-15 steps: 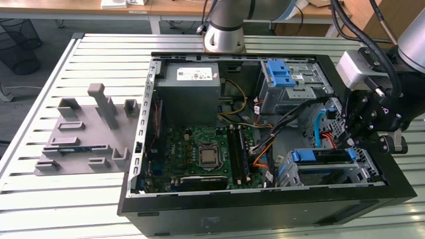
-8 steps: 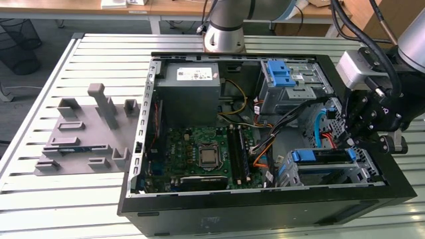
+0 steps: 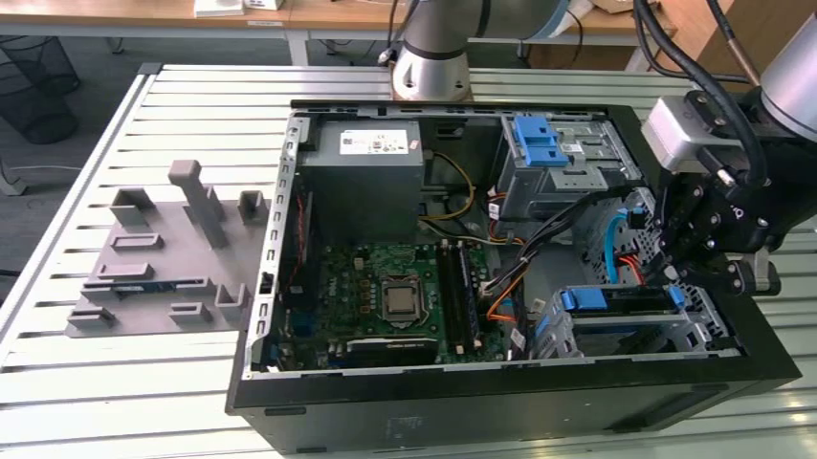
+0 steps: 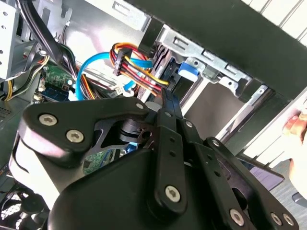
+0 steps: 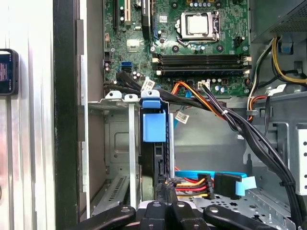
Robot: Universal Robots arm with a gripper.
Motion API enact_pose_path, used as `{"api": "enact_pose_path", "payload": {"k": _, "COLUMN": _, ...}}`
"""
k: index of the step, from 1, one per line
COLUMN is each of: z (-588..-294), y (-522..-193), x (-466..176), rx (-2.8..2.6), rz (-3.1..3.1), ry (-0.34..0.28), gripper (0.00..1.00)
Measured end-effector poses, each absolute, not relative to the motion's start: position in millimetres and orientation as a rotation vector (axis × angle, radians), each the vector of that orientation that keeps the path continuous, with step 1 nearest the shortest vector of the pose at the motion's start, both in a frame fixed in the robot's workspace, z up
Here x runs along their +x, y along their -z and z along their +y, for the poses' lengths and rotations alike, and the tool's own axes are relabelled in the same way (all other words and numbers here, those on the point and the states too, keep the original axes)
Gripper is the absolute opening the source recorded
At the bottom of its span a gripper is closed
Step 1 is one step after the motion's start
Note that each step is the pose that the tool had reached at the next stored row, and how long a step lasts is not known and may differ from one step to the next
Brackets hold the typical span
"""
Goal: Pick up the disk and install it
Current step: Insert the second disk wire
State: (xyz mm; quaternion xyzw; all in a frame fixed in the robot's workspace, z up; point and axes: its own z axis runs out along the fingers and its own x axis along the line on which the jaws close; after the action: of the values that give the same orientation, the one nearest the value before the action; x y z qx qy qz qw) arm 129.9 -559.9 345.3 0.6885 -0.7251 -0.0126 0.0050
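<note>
Black linkages of the hand hang over the computer case at the exterior view's right, the arm reaching down from that side toward the lower drive cage. Both wrist views show its fingers pressed together with nothing between them, tips just beside the red, yellow and orange cable bundle. Seated on edge in that cage is the disk, its blue carrier tab facing the motherboard. White stickers mark the grey power-supply box; their print cannot be read. Another blue latch sits atop the upper bay. Left of the case, a grey fixture plate lies on the slatted tabletop.
</note>
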Motion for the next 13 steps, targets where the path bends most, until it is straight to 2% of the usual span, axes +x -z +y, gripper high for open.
{"api": "enact_pose_path", "payload": {"k": 13, "z": -560.2, "y": -345.2, "x": 110.6, "rx": 2.157, "rz": -2.272, "ry": 0.037, "gripper": 0.11}}
